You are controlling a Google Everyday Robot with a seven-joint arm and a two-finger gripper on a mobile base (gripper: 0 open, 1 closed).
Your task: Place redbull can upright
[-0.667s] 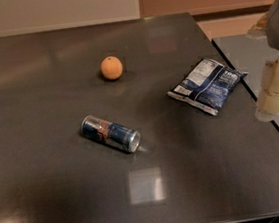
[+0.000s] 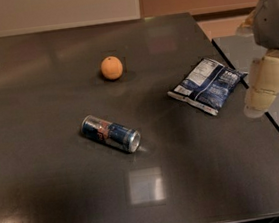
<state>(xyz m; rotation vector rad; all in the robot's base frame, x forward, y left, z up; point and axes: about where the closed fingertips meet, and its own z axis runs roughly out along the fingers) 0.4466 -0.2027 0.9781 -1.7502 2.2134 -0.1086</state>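
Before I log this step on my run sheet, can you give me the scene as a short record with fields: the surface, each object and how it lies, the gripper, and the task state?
surface: dark table
redbull can: lying on its side, front of centre, one silver end facing front-right
orange: behind the can, apart from it
snack bag: flat, right of the can, near the table's right edge
gripper: at the right edge, just right of the bag, far from the can, nothing seen in it
task state: can not yet upright
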